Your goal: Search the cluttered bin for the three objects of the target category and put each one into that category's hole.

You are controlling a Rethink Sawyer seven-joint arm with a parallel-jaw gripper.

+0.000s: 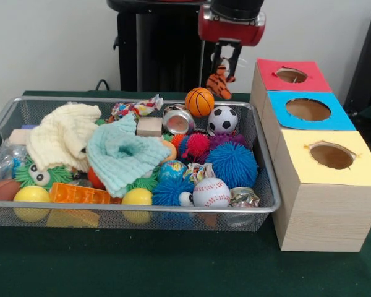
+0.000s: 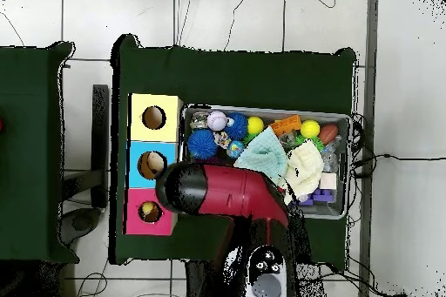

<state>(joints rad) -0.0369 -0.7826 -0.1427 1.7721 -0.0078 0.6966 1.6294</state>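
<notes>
Front view, bin (image 1: 267, 207) holding balls, cloths

Wire-mesh metal bin (image 1: 142, 213) — wood-grain boxes (image 1: 324, 216)

A dark green table (image 1: 142, 266) carries a wire mesh bin (image 1: 136, 216) beside three wooden boxes (image 1: 324, 213) standing in a row

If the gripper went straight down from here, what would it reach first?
The gripper, shut on a small orange striped tiger toy, hangs over the back right corner of the wire-mesh bin. Straight down looks like the toys in that corner of the bin, though depth is unclear.
</notes>
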